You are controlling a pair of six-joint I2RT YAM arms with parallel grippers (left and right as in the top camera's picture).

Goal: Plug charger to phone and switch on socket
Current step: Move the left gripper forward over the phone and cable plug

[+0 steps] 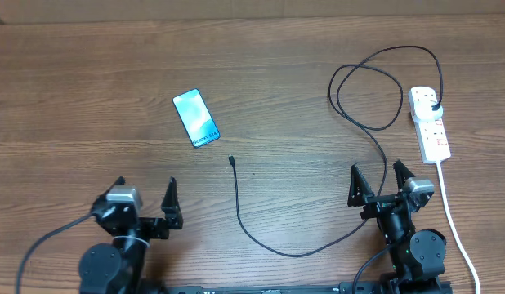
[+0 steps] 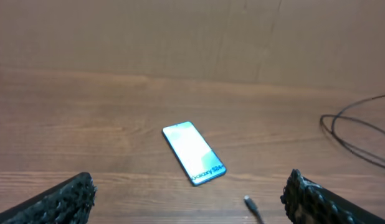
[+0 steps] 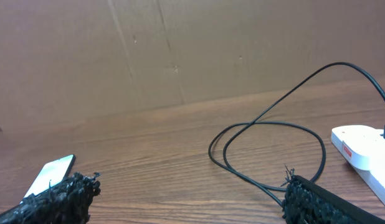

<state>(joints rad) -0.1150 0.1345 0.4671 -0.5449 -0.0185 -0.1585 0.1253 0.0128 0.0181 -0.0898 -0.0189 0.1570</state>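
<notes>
Nothing of the joining is done yet. My left end effector (image 1: 145, 193) and right end effector (image 1: 376, 175) both gape wide and empty. The phone (image 1: 195, 118) lies lit on the desk (image 1: 89, 90) at 1 o'clock from my left. The charger (image 1: 237, 196) has its connector tip (image 1: 232, 160) loose at 5 o'clock of the phone, apart from it. Its plug (image 1: 435, 106) looks seated in the socket (image 1: 430, 122), at 1 o'clock from my right; I cannot tell the switch. Cable loops lie at 12 o'clock of my right, the white cord (image 1: 453, 220) beside it.

Wooden table (image 1: 89, 73), brown cardboard wall (image 3: 180, 50)
</notes>
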